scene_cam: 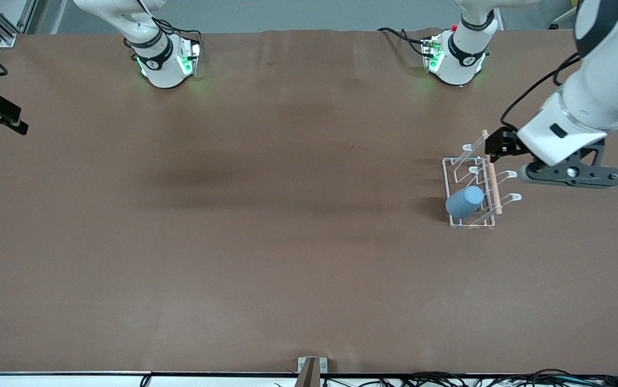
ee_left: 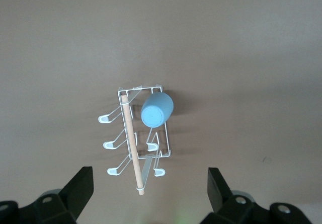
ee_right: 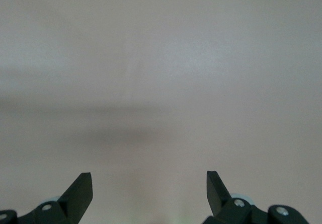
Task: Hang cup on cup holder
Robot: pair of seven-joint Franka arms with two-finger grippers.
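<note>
One light-blue cup (scene_cam: 465, 201) already hangs on the white wire cup holder (scene_cam: 473, 185), at its 7 o'clock corner. Left tool (ee_left: 147, 189) hovers above, fingers spread and empty; the hanging step looks done, so retreating upward seems next. Right tool (ee_right: 149, 191) waits over bare tabletop (scene_cam: 265, 226), fingers apart.

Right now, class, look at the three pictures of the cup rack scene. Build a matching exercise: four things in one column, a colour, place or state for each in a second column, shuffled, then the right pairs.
Things:
1. cup
2. cup holder
3. wooden rod
4. left gripper

Descriptions:
A. open and empty, above the rack
B. light blue, hanging on a peg
C. white wire, standing toward the left arm's end of the table
D. lying along the top of the rack

Pairs: 1-B, 2-C, 3-D, 4-A
</note>
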